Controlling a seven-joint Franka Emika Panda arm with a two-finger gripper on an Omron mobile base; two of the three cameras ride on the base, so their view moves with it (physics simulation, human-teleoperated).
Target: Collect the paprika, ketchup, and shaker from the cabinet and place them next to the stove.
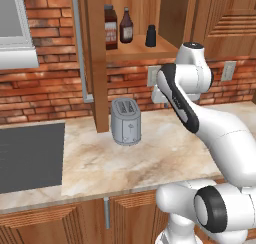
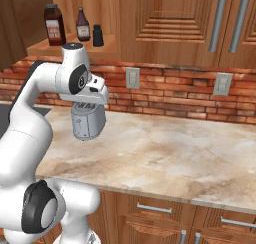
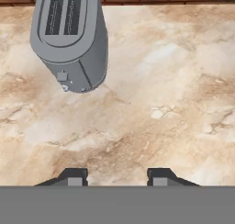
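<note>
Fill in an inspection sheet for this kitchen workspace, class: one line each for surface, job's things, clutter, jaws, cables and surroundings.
Surface: marble counter, bare apart from a toaster.
Job's things: paprika jar, ketchup bottle and shaker all upright on the cabinet shelf, none moved yet; stove at the counter's left end.
Clutter: grey toaster near the back wall.
Jaws: gripper points down over bare counter, jaws apart, holding nothing.
Cables: nothing seen.
Surroundings: brick wall with outlets, wooden doors above and drawers below.
</note>
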